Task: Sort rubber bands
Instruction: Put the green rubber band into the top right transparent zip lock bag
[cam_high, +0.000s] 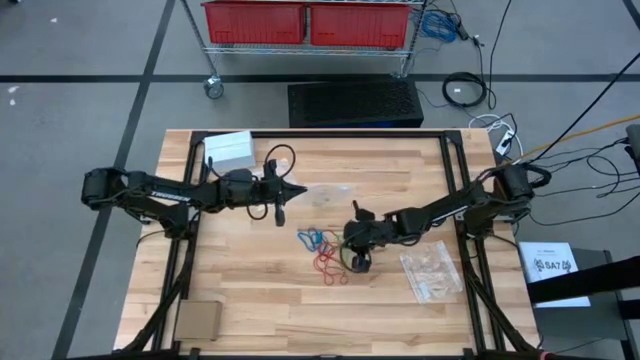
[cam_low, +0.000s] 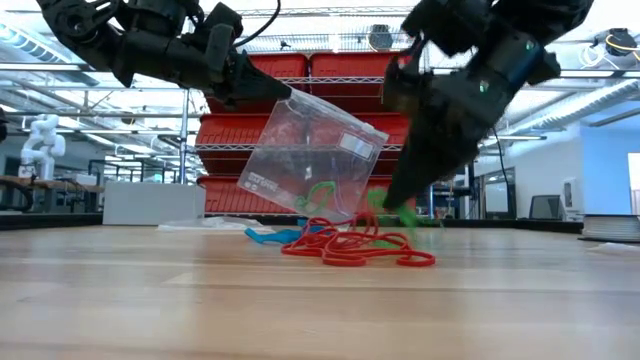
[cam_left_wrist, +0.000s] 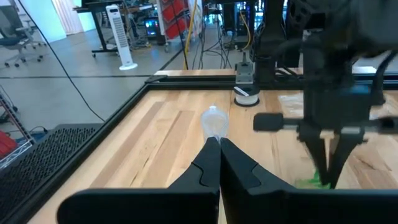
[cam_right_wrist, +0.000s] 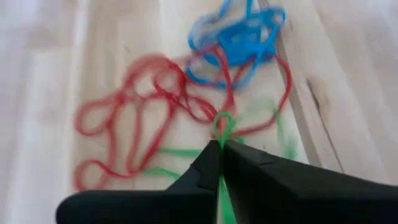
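A tangle of rubber bands lies mid-table: red loops (cam_high: 328, 266), blue loops (cam_high: 310, 238) and a few green ones (cam_low: 378, 206). My right gripper (cam_right_wrist: 221, 144) slants down onto the right side of this tangle, shut on a green band. My left gripper (cam_high: 284, 190) stands farther back and to the left, above the table, shut on a clear plastic bag (cam_low: 310, 155). My left gripper pinches the bag's upper corner (cam_low: 286, 96) between its two fingers, which point nearly level toward the table's right. The bag hangs slanting below them. My right gripper pinches a green band (cam_right_wrist: 222, 124) between its fingertips, coming down at a slant from the table's right. A small loop of it sticks out past the tips. The band's other end lies on the wood among the red loops.
A white box (cam_high: 228, 150) sits at the far left. A heap of clear bags (cam_high: 432, 272) lies right of the bands, and a cardboard piece (cam_high: 197, 320) at the near left. A black frame rail (cam_high: 455, 170) borders the work area.
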